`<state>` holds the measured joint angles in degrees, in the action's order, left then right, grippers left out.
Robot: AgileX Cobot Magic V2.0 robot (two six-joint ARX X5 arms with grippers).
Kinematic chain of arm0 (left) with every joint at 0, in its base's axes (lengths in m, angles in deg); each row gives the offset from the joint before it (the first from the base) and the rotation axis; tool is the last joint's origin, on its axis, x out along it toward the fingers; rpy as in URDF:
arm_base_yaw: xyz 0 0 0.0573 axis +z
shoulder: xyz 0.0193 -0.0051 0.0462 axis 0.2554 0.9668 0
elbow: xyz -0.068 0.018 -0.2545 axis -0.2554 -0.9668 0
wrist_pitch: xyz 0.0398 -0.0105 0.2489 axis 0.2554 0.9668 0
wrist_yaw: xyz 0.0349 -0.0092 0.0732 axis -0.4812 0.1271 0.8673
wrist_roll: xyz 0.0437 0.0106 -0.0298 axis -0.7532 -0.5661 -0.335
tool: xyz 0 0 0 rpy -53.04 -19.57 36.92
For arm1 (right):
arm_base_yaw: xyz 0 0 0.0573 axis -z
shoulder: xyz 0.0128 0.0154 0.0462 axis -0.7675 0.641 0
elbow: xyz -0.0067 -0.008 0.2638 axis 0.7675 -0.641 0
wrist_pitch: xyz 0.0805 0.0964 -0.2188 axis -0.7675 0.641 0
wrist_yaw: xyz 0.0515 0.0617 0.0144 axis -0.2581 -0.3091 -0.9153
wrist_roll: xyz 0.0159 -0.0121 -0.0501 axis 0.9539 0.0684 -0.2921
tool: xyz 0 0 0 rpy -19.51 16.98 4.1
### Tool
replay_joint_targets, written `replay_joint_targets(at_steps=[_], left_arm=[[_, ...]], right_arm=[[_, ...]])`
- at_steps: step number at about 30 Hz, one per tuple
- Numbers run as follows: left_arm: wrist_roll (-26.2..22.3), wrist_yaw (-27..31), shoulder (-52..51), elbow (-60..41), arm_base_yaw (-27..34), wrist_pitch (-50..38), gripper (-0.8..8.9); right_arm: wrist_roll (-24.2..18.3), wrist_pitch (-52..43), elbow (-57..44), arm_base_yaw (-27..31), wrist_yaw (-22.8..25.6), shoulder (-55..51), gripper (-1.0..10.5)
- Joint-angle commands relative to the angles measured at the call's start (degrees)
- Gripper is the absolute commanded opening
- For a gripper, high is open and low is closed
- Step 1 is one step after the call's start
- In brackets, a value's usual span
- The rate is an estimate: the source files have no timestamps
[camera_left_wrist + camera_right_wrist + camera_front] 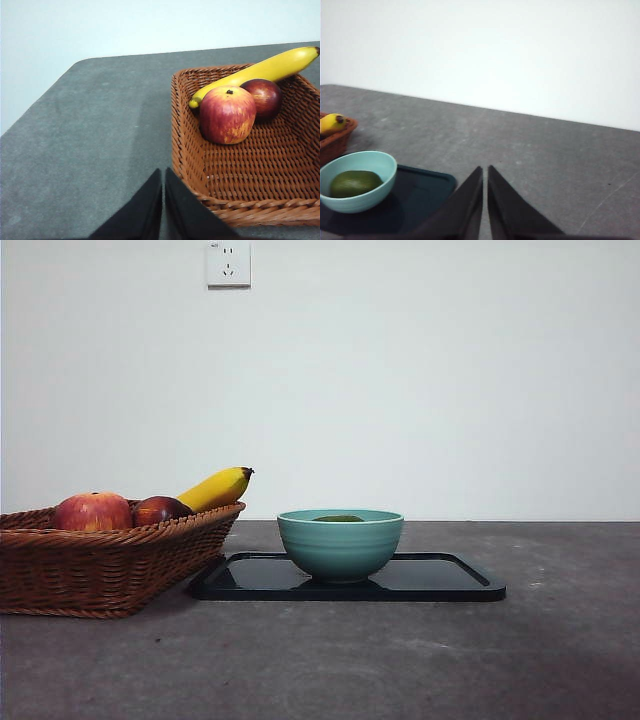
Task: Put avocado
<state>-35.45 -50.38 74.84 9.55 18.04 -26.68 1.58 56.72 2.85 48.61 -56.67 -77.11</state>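
1. Since the avocado (354,183) already lies inside the teal bowl (340,545), low and centre in the front view, the put step looks done; only a sliver of dark green (338,518) shows above the rim there.
2. Bowl stands on the black tray (455,580), centre of frame, tray flat on the grey tabletop (400,660). Likely the tray marks the drop zone and the bowl keeps a round fruit from rolling.
3. Left gripper (163,200), bottom centre of the left wrist view: jaws clenched together, nothing between them. It hangs over bare tabletop just beside the near wall of the wicker basket (260,210), not touching it as far as I can see.
4. Right gripper (485,200), bottom centre of the right wrist view: jaws pressed closed, empty. It sits above tabletop near the tray corner, apart from the bowl at lower left of that view.
5. Neither arm shows in the front view; the left is still, the right is moving, both clear of the bowl.
6. Basket at left of the front view holds a red apple (93,512), a darker apple (160,510) behind it and a banana (215,488) propped over the rim; all three bunch at one end of the basket, touching.
7. Wall socket (228,262) at top, left of centre, front view.
8. Judgement: task at or near its end; nothing left to grasp.
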Motion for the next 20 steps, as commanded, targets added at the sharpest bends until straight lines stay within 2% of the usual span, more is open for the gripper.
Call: replay_joint_targets(at_steps=[1, 8, 20], left_arm=[[0.13, 0.17, -0.11, -1.18, 0.15, 0.44, 0.09], [0.13, 0.17, -0.11, -1.18, 0.15, 0.46, 0.09], [0.13, 0.17, -0.11, -1.18, 0.15, 0.46, 0.09]], right_arm=[[0.76, -3.63, -4.46, 0.50, 1.62, -3.10, 0.1], [2.99, -5.27, -12.26, 0.59, 7.41, -8.81, 0.1], [3.85, -2.60, -16.09, 0.59, 7.69, -10.43, 0.1]])
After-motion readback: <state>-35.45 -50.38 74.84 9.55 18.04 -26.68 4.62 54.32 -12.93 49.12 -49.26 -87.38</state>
